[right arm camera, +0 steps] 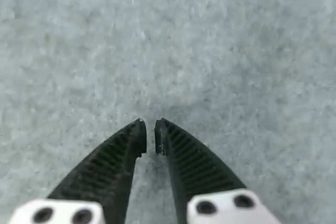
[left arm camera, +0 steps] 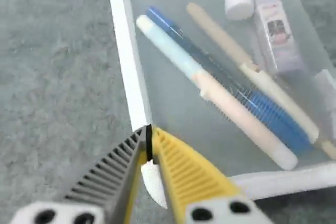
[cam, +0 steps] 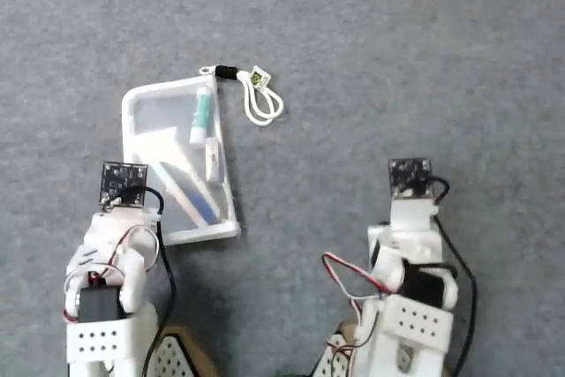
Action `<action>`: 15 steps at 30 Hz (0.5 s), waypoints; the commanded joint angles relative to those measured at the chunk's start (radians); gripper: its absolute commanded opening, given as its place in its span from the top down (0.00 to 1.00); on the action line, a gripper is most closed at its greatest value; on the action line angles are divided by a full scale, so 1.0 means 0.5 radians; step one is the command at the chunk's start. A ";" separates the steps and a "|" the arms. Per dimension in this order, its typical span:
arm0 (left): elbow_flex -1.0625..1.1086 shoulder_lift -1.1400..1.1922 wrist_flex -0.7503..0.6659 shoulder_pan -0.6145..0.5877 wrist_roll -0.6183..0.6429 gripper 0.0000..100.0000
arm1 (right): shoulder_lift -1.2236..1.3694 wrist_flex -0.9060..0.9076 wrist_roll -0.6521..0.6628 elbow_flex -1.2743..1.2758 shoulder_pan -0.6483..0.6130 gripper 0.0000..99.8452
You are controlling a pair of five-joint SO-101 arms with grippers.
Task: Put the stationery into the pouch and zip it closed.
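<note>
Pouch: one clear pouch with a white border (cam: 134,134) lay flat on the grey felt table cover (cam: 380,68), left of centre in the high view.
Pouch against left pincer: in the left wrist view the pouch's white border (left arm camera: 123,51) ran down from the top of the frame straight beneath the tips of the left gripper (left arm camera: 147,142), near a corner of the pouch.
Left pincer: its grey and yellow jaws were pressed together above that border.
Left arm: the left arm (cam: 115,258) stood in the lower left of the high view, its front end over the pouch's lower left edge.
Right pincer: the right gripper (right arm camera: 150,136) hung over bare felt with its black jaws drawn almost together, a thin slit between the tips and nothing in them.
Right arm: the right arm (cam: 410,258) stood in the lower right of the high view, well apart from the pouch.
Pens, counted: three inside the pouch, lying side by side on a slant: a blue pen (left arm camera: 278,119), a pale pen with a light blue end (left arm camera: 210,90) and a beige pen (left arm camera: 231,48).
Tube, counted: one green-and-white tube (cam: 201,116) in the pouch's upper part.
Box, counted: one small lilac box (left arm camera: 275,32) just beside the tube.
Cord, counted: one looped white cord with a small tag (cam: 260,105) lay outside the pouch at its upper right corner.
</note>
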 commanded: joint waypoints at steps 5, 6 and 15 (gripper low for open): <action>0.035 -0.025 0.187 0.023 -0.012 0.97 | -0.468 0.368 0.015 0.044 0.031 0.95; 0.035 -0.025 0.199 0.023 -0.012 0.97 | -0.529 0.451 0.015 0.041 0.031 0.95; 0.035 -0.025 0.338 0.020 0.000 0.97 | -0.680 0.657 0.006 0.032 0.034 0.95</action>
